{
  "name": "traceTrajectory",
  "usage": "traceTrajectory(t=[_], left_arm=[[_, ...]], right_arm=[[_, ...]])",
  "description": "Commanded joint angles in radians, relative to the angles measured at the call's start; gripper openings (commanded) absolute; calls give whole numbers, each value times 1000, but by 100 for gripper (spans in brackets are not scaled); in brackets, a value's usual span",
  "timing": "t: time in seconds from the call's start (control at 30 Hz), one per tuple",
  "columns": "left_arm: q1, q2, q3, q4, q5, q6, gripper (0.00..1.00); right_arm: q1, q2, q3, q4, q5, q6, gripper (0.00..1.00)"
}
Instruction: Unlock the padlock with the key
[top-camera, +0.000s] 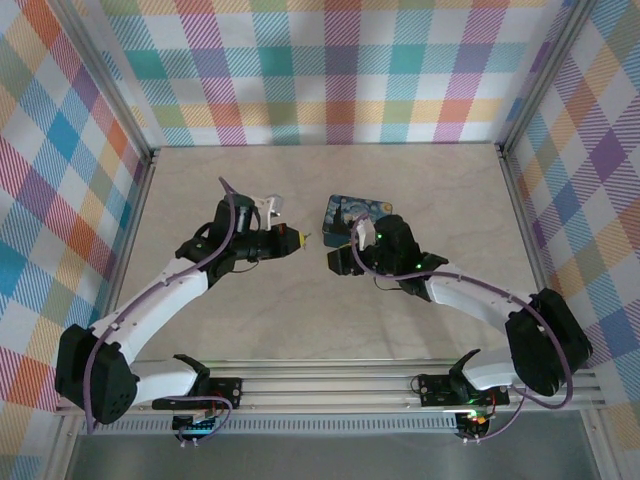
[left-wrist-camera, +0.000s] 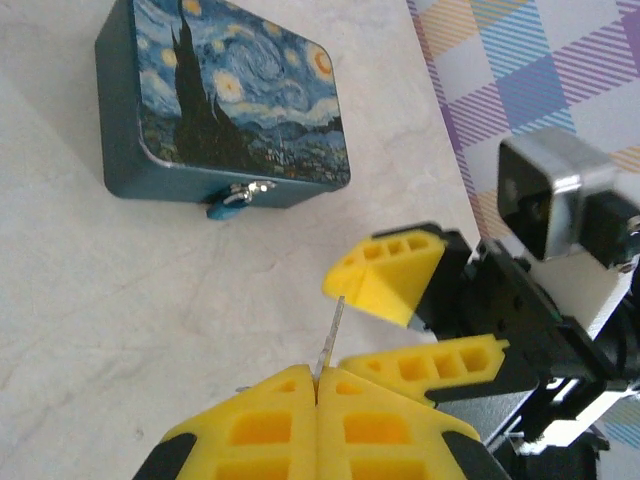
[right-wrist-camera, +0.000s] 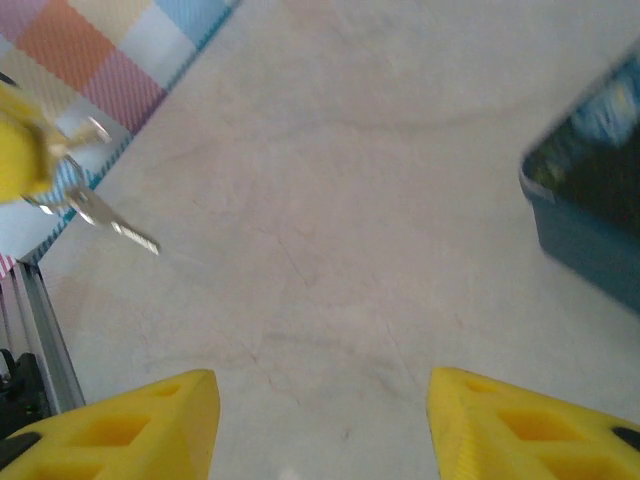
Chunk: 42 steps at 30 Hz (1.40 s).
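**ITEM: Padlock and key, unlocking not begun**

- Left end effector (left-wrist-camera: 318, 380): fingers pressed together on the key (left-wrist-camera: 331, 335). The thin silvery blade juts forward from the tips and touches nothing.
- Right end effector (right-wrist-camera: 320, 375): jaws apart, holding nothing. It sits just beyond the key's tip and a little to the right of the left end effector.
- Surface (left-wrist-camera: 120, 300): pale and marbled, bare between the two end effectors.
- Padlock (left-wrist-camera: 240, 100): hangs on the near side of a tin box on the surface, to the right of the left end effector and just ahead of the right one, apart from both. It is small and silvery-blue; no keyhole can be made out.

Progress, as judged: the key is in hand. Steadying the padlock, inserting the key and turning it all remain to be done.

Markings: a swirling starry-night print covers the tin box's lid. No brand, label or lettering is legible.
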Motion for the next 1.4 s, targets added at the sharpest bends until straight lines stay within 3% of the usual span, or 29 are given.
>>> traceTrajectory(t=[0.0, 0.27, 0.47, 0.93, 1.37], left_arm=[[2, -46, 35, -51, 49, -50, 0], [-1, -94, 31, -48, 42, -85, 0], [-1, -115, 33, -55, 50, -89, 0], [0, -169, 28, -93, 61, -88, 0], [0, -175, 22, -96, 56, -91, 0]], right_arm=[[32, 25, -8, 255, -62, -147, 56], [91, 84, 28, 302, -177, -253, 56], [121, 95, 43, 303, -148, -311, 54], [126, 178, 103, 390, -97, -345, 37], [149, 167, 102, 383, -117, -398, 38]])
